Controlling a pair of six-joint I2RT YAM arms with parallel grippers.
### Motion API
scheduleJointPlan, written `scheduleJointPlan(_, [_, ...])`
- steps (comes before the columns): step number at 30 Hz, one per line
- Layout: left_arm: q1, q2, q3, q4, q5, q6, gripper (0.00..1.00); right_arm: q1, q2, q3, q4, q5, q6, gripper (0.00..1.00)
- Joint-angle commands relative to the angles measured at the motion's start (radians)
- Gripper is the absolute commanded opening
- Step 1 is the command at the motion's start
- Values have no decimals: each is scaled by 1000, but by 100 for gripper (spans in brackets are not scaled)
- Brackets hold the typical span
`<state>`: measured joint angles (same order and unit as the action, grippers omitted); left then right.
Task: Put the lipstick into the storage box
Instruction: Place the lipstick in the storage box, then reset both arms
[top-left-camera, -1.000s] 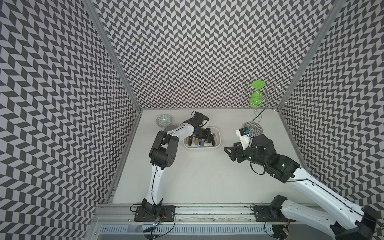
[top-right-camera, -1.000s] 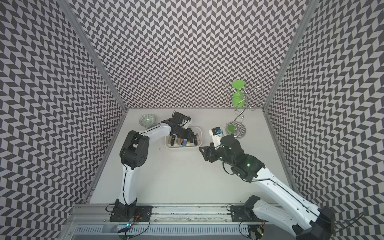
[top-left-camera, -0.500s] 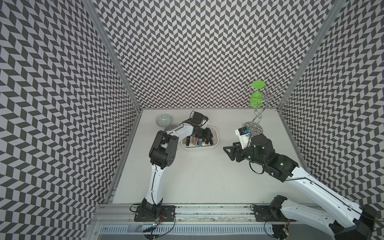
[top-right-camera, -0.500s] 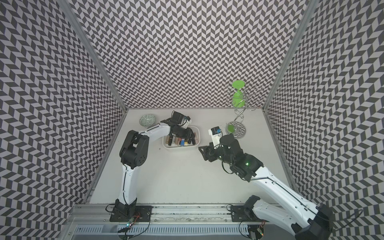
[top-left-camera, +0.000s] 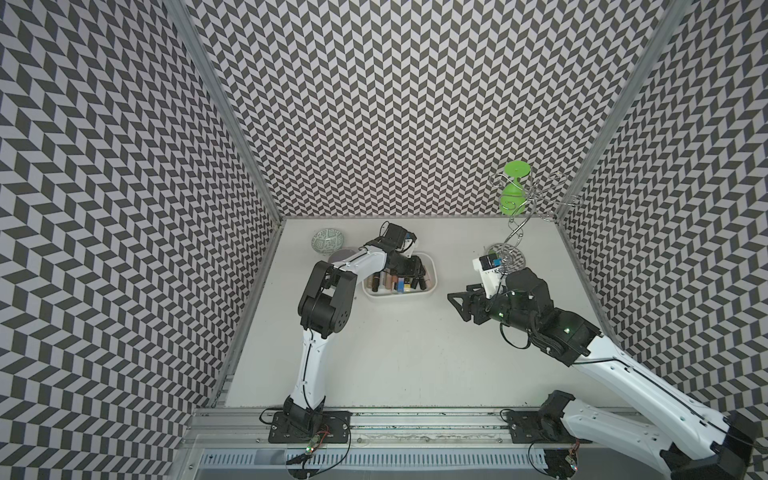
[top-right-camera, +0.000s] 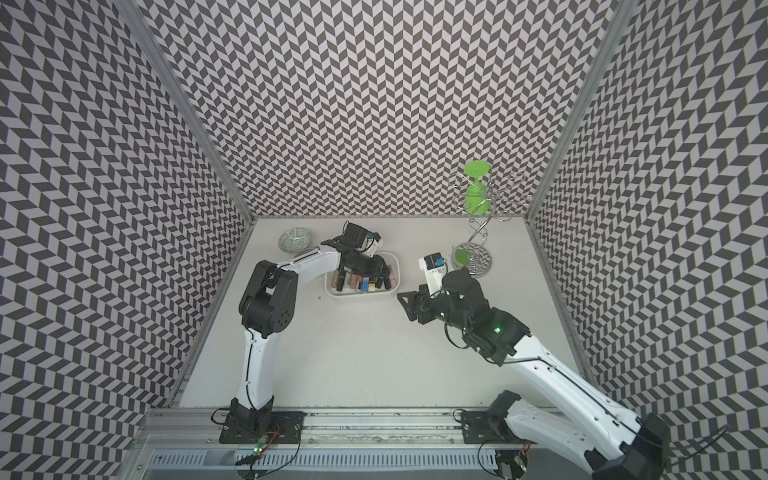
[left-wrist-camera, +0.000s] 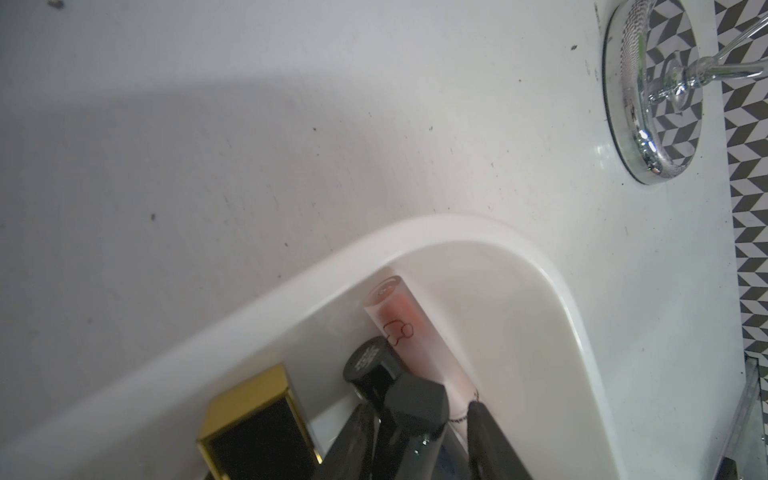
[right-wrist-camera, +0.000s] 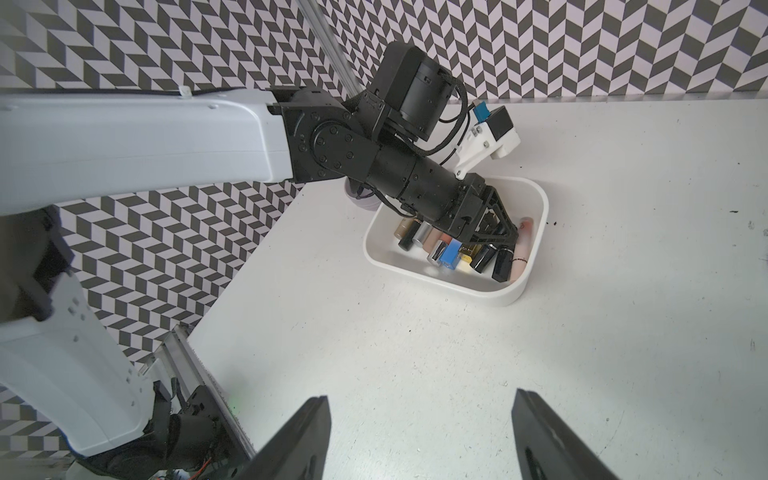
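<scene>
In both top views, the storage box (top-left-camera: 432, 291) sits near the back of the white table (top-left-camera: 395, 353), with lots of bare room in front. The left gripper (top-left-camera: 417, 272) dips into the box. A green bowl (top-left-camera: 328, 241) and a shiny stand (top-left-camera: 509, 259) are near the back wall.

In the left wrist view, the pink lipstick (left-wrist-camera: 399, 328) lies in the box by its wall. The gripper is open a little around a black lipstick beside it.

In the right wrist view, the right gripper (right-wrist-camera: 419, 440) is wide open and holds nothing.

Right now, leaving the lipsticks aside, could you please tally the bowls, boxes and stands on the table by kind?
Bowls: 2 (green-patterned bowl, lilac bowl)
Storage box: 1
Wire stand: 1
Total: 4
</scene>
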<state>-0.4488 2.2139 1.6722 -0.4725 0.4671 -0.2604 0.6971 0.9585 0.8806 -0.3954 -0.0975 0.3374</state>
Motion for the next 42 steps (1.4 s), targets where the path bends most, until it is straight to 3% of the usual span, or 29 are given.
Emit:
scheduleJointPlan(1, [10, -55, 4, -6, -12, 1, 41, -5, -19, -12, 44, -7, 9, 73])
scheduleJointPlan(3, [10, -66, 4, -6, -23, -2, 48, -5, -21, -12, 45, -10, 12, 73])
scheduleJointPlan(4, [9, -74, 4, -5, -32, -3, 62, -5, -23, -14, 46, -10, 14, 73])
scheduleJointPlan(5, [10, -83, 4, -5, -44, -4, 97, -5, -24, -16, 48, -12, 15, 73])
scheduleJointPlan(6, [10, -91, 3, -4, -53, -5, 99, -5, -26, -18, 50, -13, 18, 73])
scheduleJointPlan(16, [25, -167, 0, 18, -36, -16, 99, -4, -35, -34, 72, -35, 38, 74])
scheduleJointPlan(26, [34, -241, -35, 84, 79, -53, 99, -5, -42, -35, 87, -53, 55, 74])
scheduleJointPlan(42, [126, -574, -327, 392, 331, -269, 99, -4, -75, -61, 267, -154, 25, 74])
